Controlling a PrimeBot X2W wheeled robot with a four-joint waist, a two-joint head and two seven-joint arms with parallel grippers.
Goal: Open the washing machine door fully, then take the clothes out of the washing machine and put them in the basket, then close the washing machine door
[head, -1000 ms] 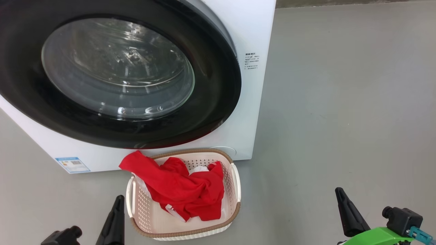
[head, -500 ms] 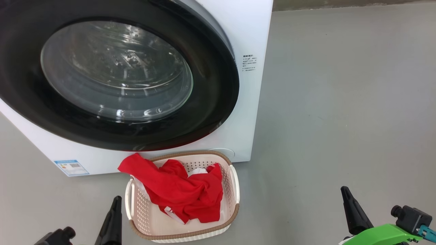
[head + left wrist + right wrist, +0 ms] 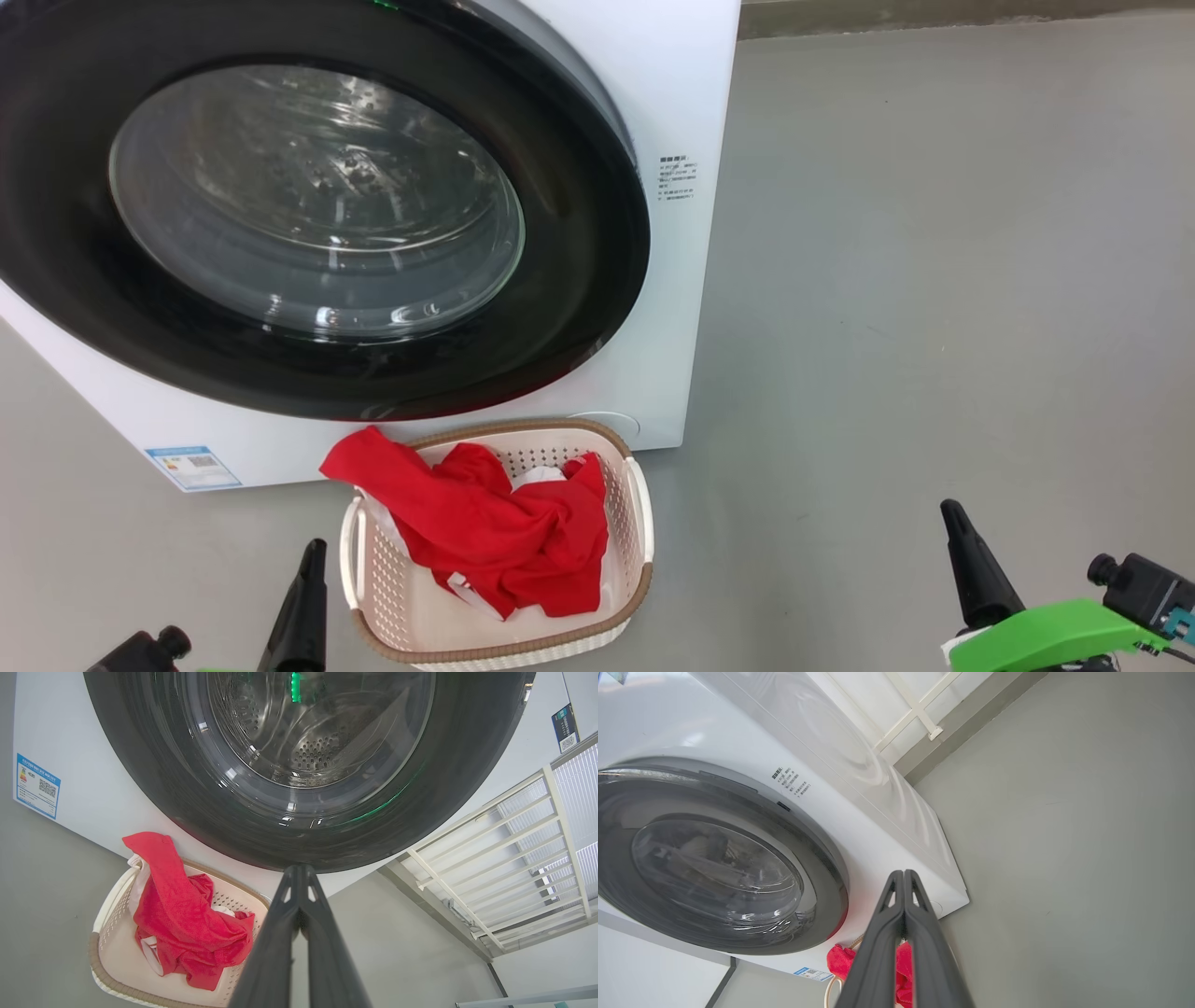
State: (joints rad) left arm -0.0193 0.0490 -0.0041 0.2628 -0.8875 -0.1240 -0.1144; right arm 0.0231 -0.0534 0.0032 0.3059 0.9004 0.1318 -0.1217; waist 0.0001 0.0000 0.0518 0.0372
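Left wrist view: left jaws clenched, the two long dark fingers (image 3: 273, 952) pressed flat together with nothing between them. Tips point up at the bottom rim of the door, apart from it.

Right wrist view: same on the right jaws, dark fingers (image 3: 878, 952) clamped tip to tip, empty. They aim at the washer's lower right front corner, clear of it.

Head view: I've got the left jaws low left, just beside the basket's left handle, not touching. Right jaws low right over bare grey floor (image 3: 934, 280), well apart from everything. Bright green plastic part (image 3: 1046, 635) on that arm behind the fingers.

The small cream-white perforated plastic basket with brown woven-look rim (image 3: 523, 649) (image 3: 110, 933) stands on the floor, just in front of the washer and under the door's lowest edge.

The bright red soft fabric clothes (image 3: 504, 541) (image 3: 182, 933) (image 3: 838, 959) are piled in the basket, with bits of white cloth among them. One red end hangs over the far left corner of the rim, towards the washer.

The large round door with wide glossy black rim and bulging clear glass window (image 3: 579, 280) (image 3: 187, 802) (image 3: 822, 896) sits closed against the front. Perforated steel drum visible through the glass.

The big white front-loading washing machine (image 3: 681, 93) (image 3: 93, 788) (image 3: 878, 826) carries a blue sticker (image 3: 191, 467) (image 3: 37, 786) low on its left front and small printed text (image 3: 679, 177) (image 3: 790, 783) right of the door.

White slatted railing (image 3: 514, 858) off beside the washer.
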